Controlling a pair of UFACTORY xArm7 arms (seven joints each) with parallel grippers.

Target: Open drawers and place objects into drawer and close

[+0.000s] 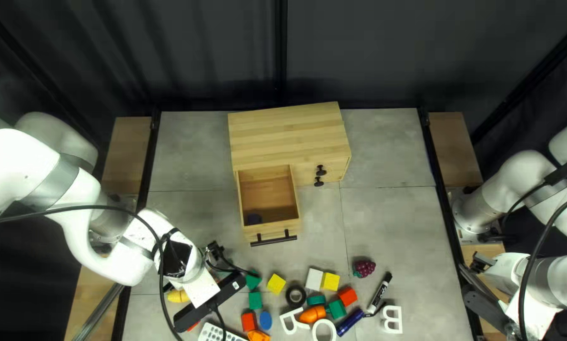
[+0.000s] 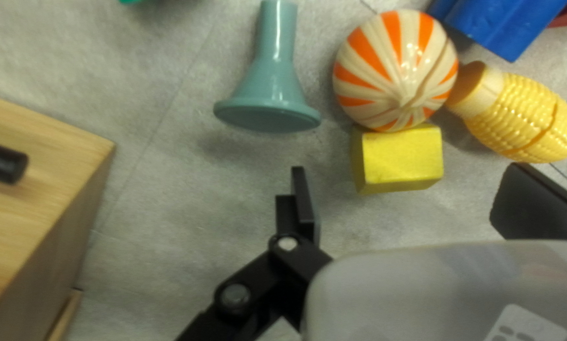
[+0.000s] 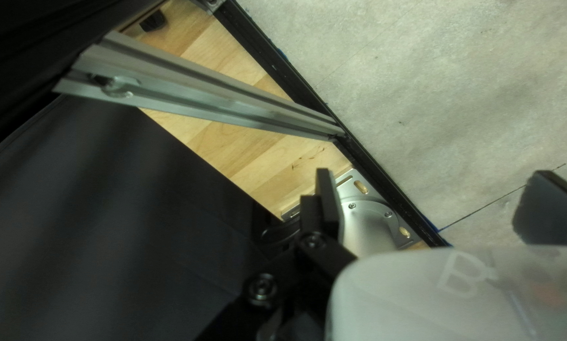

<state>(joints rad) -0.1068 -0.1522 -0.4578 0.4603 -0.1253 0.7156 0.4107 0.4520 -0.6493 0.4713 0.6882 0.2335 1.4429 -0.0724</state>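
My left gripper (image 1: 202,289), lower left in the top left view, is spread; a yellow block (image 2: 400,164), striped ball (image 2: 394,72) and corn (image 2: 526,120) crowd ahead. The drawer (image 1: 272,229) stands open mid-frame, a dark thing (image 1: 253,219) inside, toy clutter (image 1: 255,300) below it. My right gripper (image 1: 488,309), lower right, is spread too.

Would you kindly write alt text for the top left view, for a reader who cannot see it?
A light wooden cabinet stands on a grey table with one drawer open and a small dark object inside. Colourful blocks, toy food and white letters lie toward the near edge, partly under the left arm.
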